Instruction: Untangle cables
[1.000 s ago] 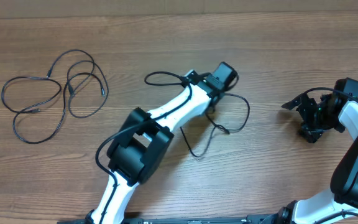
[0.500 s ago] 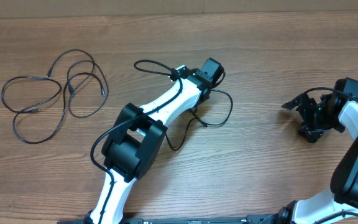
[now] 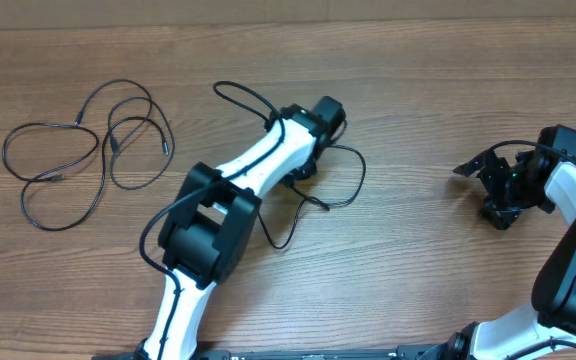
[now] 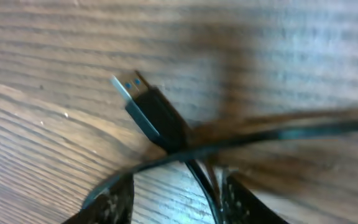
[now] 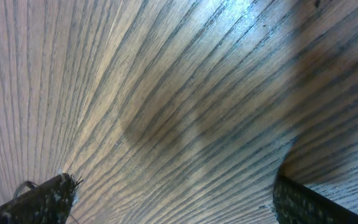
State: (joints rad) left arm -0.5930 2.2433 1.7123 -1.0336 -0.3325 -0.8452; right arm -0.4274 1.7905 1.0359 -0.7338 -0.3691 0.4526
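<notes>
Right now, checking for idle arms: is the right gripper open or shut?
Open. In its wrist view the right gripper shows fingers far apart, with only table between them.

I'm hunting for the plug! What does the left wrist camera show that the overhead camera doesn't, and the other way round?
Only the left wrist view: the black USB plug with a blue tip, close up on the wood, and the left gripper, its dark fingertips apart. Only the overhead view: a separate bunch of thin black looped cables at the far left, the white-and-black left arm and right arm, and the right gripper. Both: the brown wooden table and the thin black cable lying by the left arm.
</notes>
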